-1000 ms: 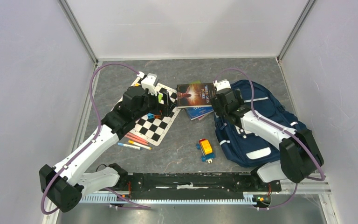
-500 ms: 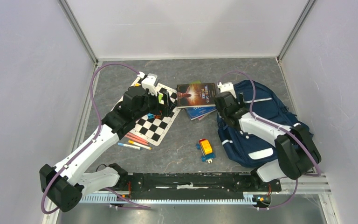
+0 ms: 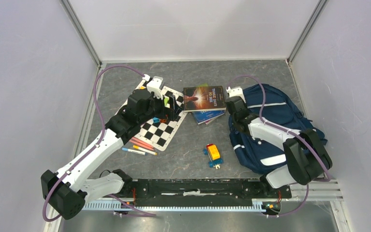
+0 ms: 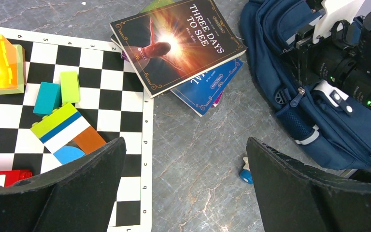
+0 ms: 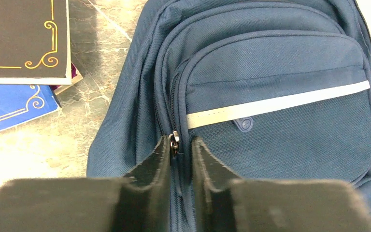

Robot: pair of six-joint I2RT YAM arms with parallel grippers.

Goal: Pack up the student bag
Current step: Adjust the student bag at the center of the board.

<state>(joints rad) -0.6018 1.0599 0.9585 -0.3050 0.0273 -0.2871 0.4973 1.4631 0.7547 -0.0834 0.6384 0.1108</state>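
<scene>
Two arms are working over the grey marbled worktop (image 3: pixel 188 145) at once. On the right side, the student bag (image 3: pixel 280 108) is lying flat with its front pockets facing up. One end is pointing toward the far wall (image 3: pixel 193 29) and the other is reaching nearly to the black rail (image 3: pixel 198 186) at the near edge. Its outer flank is sitting close to the right-hand wall (image 3: pixel 357 96). The right arm (image 3: pixel 266 129) is stretching across the bag. The right jaws are standing narrow at the bag's left edge with a metal zip pull (image 5: pixel 175 139) between them; whether they are actually pinching it, I cannot tell. A pale grey stripe (image 5: pixel 280 103) is running across the front pocket just beside them.

On the left arm (image 3: pixel 96 150), the left jaws are hanging wide over the right edge of a chessboard mat (image 3: pixel 158 129), holding nothing. Toy blocks (image 4: pixel 60 123) are resting on the mat beneath them. A dark book titled "Three Days to See" (image 4: pixel 178 43) is lying on a blue book (image 4: pixel 210 87), and the stack is sitting between the mat's far corner and the bag, near both. Markers (image 3: pixel 139 146) are lying along the mat's near edge. A small yellow and blue toy (image 3: pixel 213 155) is sitting alone toward the rail, with bare worktop showing all round it and in a band along the far wall. Plain pale walls are closing in the left, far and right sides.
</scene>
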